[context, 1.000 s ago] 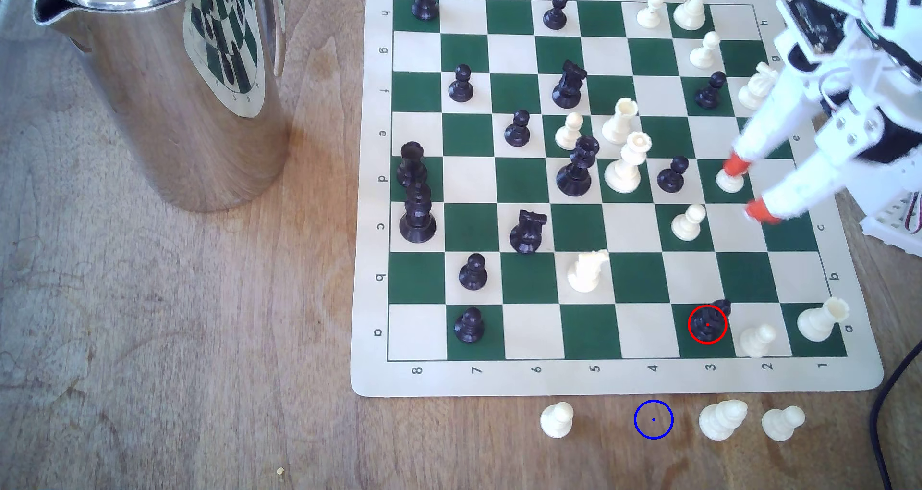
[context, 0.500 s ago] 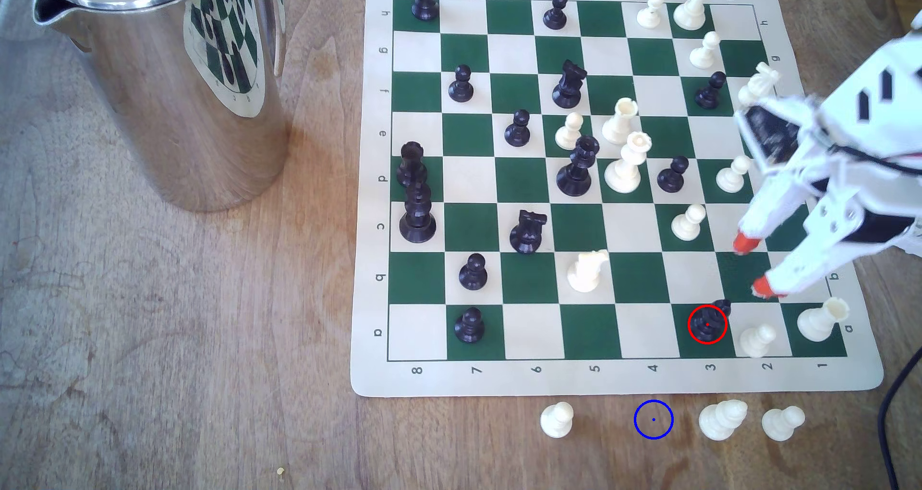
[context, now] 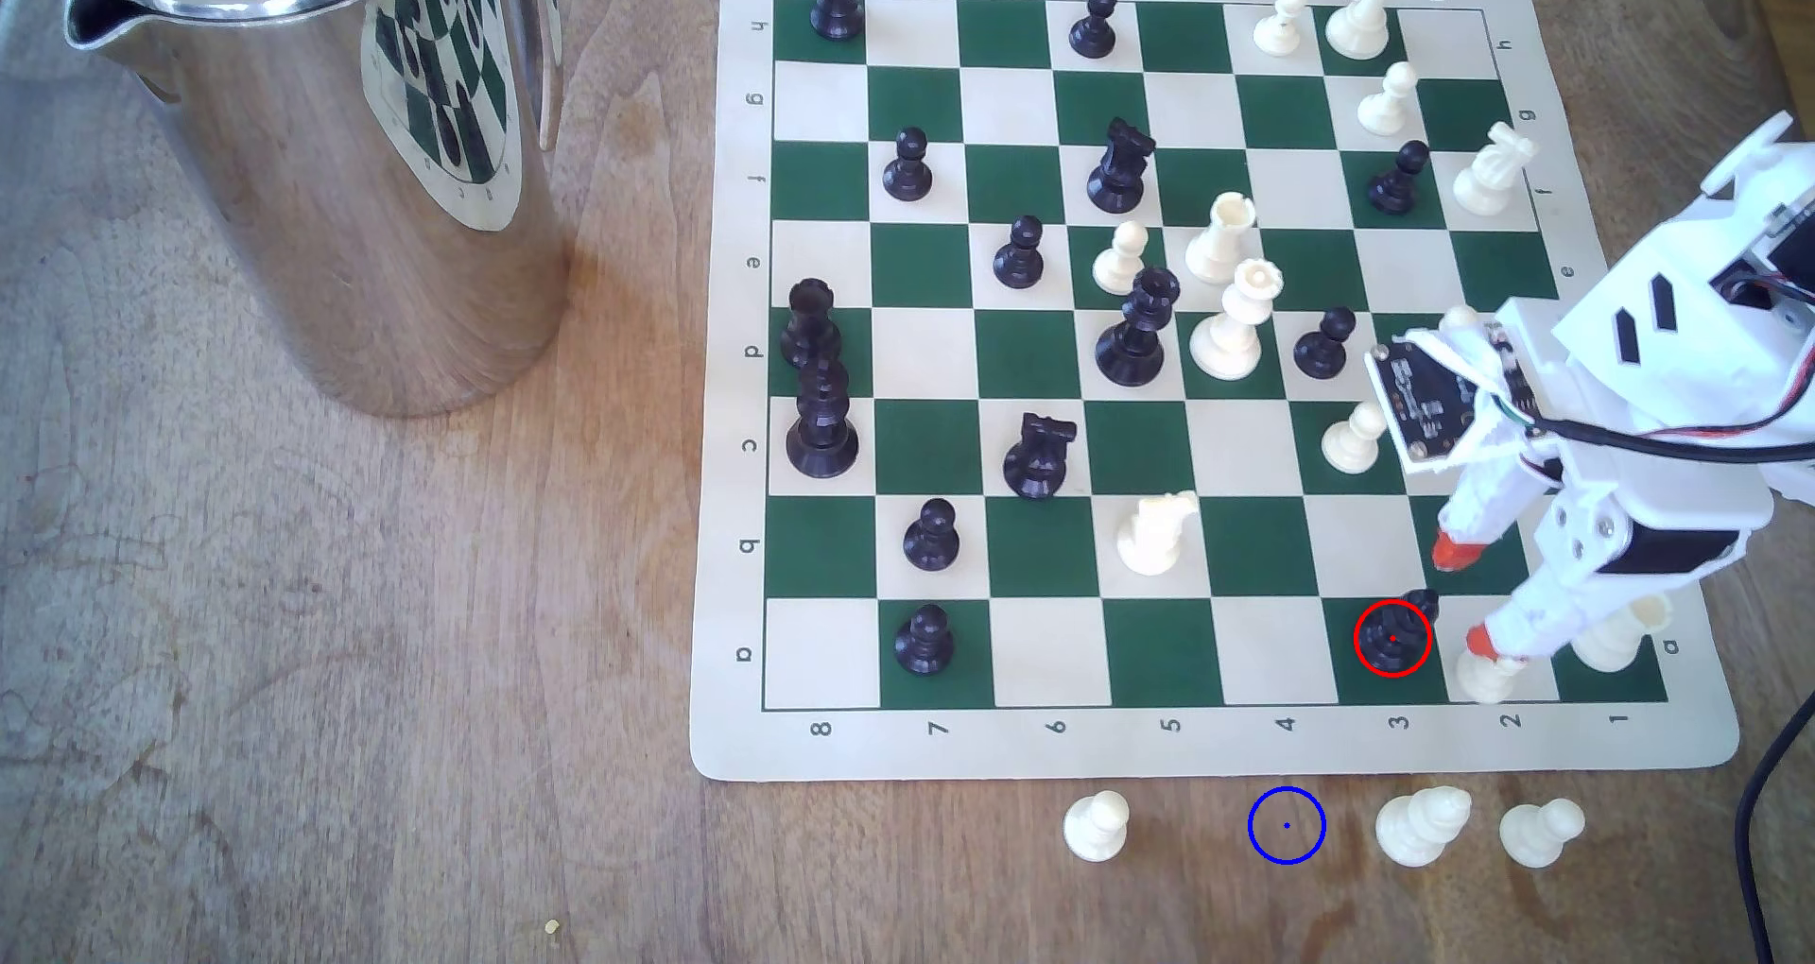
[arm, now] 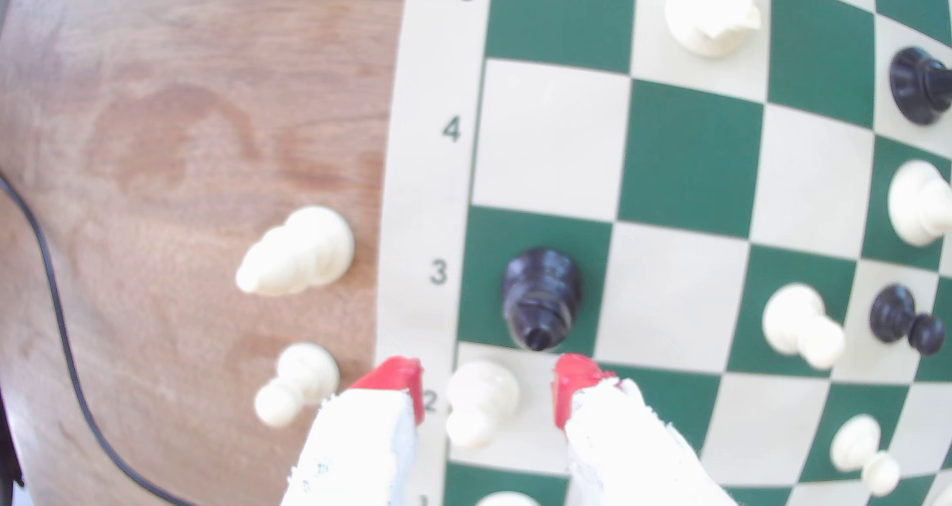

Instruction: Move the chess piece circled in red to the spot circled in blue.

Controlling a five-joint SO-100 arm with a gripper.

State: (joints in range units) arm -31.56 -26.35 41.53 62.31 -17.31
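The chess piece circled in red (context: pixel 1393 638) is a small black piece with a ringed base, standing upright on the green square of row a, column 3; it also shows close up in the wrist view (arm: pixel 541 297). The spot circled in blue (context: pixel 1287 826) is bare wood just off the board's near edge, below column 4. My gripper (context: pixel 1465 597) hangs open to the exterior view's right of the black piece, apart from it. Its red fingertips (arm: pixel 396 377) straddle a white pawn (arm: pixel 479 400) on the neighbouring square.
Three white pieces (context: pixel 1095 825) (context: pixel 1422 825) (context: pixel 1540 831) flank the blue ring on the wood. A white rook (context: pixel 1611 635) stands partly behind my fingers. A steel jug (context: pixel 324 169) stands at the exterior view's left. A black cable (context: pixel 1758 827) runs along the right edge. The board (context: pixel 727 748) holds many pieces.
My gripper has swung from rows d and c down to rows b and a, toward the board's near edge, staying open. No piece has moved.
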